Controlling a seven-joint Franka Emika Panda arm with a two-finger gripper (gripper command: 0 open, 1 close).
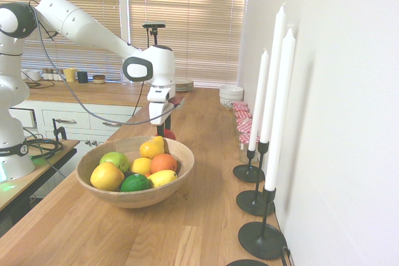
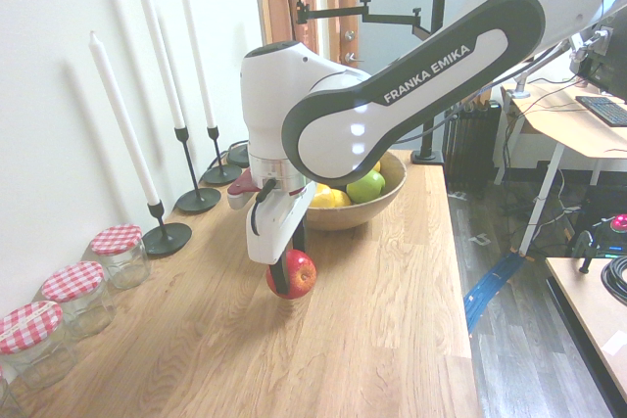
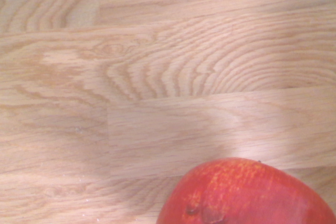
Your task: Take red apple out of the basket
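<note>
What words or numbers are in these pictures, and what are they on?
"FRANKA EMIKA", on the robot arm.
Near the bottom of the arm, in the other outside view, there is dark lettering, too small to read for sure.

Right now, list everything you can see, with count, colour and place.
Apple: one, red, between the gripper's fingers
Wooden bowl: one, light brown, on the counter
Fruits: seven, yellow, green and orange, in the bowl
Candles: three, white, in black holders by the wall
Jars: at least four, clear, red-checked lids, along the wall
Dishes: stacked, white, far end
Blinds: two, tan, windows
Gripper: one, black fingers, around the apple
</note>
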